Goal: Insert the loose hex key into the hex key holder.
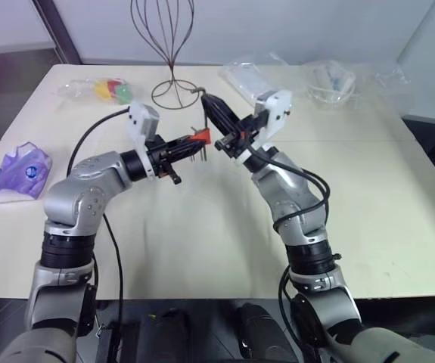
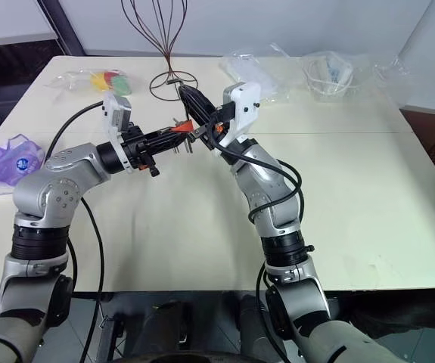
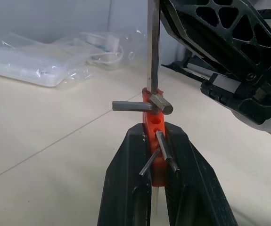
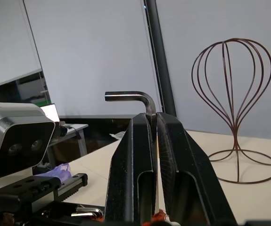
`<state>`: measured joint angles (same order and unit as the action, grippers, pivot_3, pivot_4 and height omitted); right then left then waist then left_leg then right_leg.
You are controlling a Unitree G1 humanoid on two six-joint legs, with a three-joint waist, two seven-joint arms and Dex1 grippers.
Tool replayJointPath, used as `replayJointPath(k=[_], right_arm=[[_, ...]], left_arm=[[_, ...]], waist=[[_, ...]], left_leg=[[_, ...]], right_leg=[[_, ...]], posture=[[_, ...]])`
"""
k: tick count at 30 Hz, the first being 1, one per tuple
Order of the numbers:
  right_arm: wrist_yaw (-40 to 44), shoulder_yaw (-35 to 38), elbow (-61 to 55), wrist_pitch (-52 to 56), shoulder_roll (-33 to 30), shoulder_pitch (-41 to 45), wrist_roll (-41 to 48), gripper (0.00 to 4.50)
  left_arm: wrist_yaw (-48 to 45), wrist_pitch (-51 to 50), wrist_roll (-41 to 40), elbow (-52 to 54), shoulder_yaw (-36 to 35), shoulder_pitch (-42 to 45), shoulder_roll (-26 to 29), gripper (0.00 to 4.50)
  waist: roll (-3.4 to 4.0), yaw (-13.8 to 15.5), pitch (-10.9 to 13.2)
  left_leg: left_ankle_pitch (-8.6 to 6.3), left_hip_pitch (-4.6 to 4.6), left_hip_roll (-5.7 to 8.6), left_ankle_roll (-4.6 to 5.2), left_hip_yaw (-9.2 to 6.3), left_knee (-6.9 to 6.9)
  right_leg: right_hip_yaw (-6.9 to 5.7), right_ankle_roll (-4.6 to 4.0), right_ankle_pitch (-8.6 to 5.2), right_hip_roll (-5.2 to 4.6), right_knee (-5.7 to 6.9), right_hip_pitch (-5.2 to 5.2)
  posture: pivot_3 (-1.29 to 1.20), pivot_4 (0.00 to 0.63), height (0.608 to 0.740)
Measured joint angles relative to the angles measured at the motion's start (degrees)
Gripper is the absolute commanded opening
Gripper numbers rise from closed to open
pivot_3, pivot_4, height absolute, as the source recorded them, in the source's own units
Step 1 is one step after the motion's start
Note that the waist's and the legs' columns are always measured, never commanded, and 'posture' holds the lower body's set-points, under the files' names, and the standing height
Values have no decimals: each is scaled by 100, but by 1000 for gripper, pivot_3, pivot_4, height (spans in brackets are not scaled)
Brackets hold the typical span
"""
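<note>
From the head camera, the left gripper [image 1: 191, 148] was clamped on the hex key holder [image 1: 200, 137] above the table [image 1: 202, 242], its arm reaching level toward the right gripper [image 1: 211, 108], which angled upward. In the left wrist view, the loose hex key [image 3: 152, 44] stood with its tip at the holder's top edge, so insertion looked begun but hardly seated. In the right wrist view, the fingers [image 4: 135, 155] pinched the key just below its bend.
</note>
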<state>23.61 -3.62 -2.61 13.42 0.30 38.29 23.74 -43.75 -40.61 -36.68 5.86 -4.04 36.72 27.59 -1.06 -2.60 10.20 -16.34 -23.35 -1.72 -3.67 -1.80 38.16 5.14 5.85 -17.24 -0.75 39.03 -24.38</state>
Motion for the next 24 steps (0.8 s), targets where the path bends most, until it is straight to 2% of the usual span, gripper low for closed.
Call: replayJointPath(k=[15,18,23,24], right_arm=[[127,-210,-20,43,-69,-321,-210,60],[165,-235,-68,158,-116,-423,-216,1044],[246,-278,-312,331,-267,-654,-210,3572],[263,-262,-444,386,-338,-740,-189,3572]], left_arm=[[29,-1,1,-13,-4,1,-3,0],[21,0,-2,-12,-4,3,-3,0],[27,1,-4,-8,-2,6,-12,0],[29,0,-4,-7,-2,6,-15,0]], waist=[[0,1,0],[0,1,0],[0,8,0],[-1,12,0]], left_leg=[[0,0,1,-1,0,1],[0,0,1,-1,0,2],[1,0,1,-1,0,3],[1,0,2,-1,0,4]], right_leg=[[0,0,0,0,2,0],[0,0,0,0,2,0],[0,0,0,0,4,-1],[0,0,0,-1,4,0]], posture=[[0,150,740],[0,150,740],[0,150,740],[0,150,740]])
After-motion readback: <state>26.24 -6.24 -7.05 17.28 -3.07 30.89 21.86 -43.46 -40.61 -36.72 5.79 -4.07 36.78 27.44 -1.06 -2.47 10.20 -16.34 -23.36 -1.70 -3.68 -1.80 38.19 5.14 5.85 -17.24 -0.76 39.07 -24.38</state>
